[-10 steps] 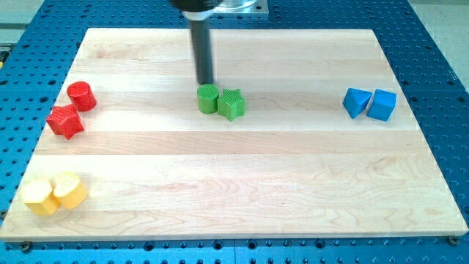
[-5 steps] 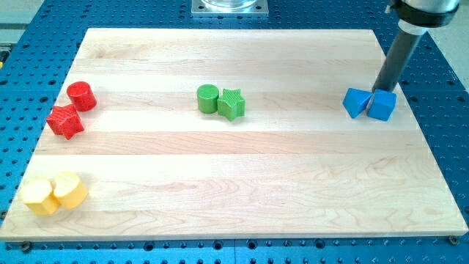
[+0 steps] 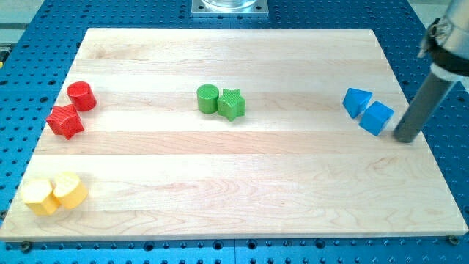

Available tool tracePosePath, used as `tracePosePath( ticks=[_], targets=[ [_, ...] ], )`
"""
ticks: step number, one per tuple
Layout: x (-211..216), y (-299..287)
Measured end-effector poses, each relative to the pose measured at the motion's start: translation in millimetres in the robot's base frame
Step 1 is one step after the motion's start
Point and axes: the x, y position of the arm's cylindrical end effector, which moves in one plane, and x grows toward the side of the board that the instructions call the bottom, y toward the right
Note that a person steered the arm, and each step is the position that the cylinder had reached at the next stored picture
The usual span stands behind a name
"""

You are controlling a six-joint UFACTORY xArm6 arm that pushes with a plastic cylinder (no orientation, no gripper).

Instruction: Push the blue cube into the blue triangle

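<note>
On my feed the pale striped wooden board point(image 3: 242, 183) carries pairs matched in colour: a blue plastic cube point(image 3: 377, 118) and blue plastic triangle point(image 3: 356, 101), a green cylinder point(image 3: 207, 98) and green star point(image 3: 231, 104), a red cylinder point(image 3: 81, 96) and red star point(image 3: 64, 121), and two yellow blocks point(image 3: 54, 193). Around the board, the perforated metal table point(image 3: 440, 103) is blue. My tip point(image 3: 404, 138) is dark grey.
</note>
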Motion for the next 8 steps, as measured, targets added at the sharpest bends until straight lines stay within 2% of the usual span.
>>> tracePosePath(
  ticks=[1,4,5,8],
  targets=[
    [-9,-27],
    [-20,-25],
    [-37,-25],
    [7,-34]
  ],
)
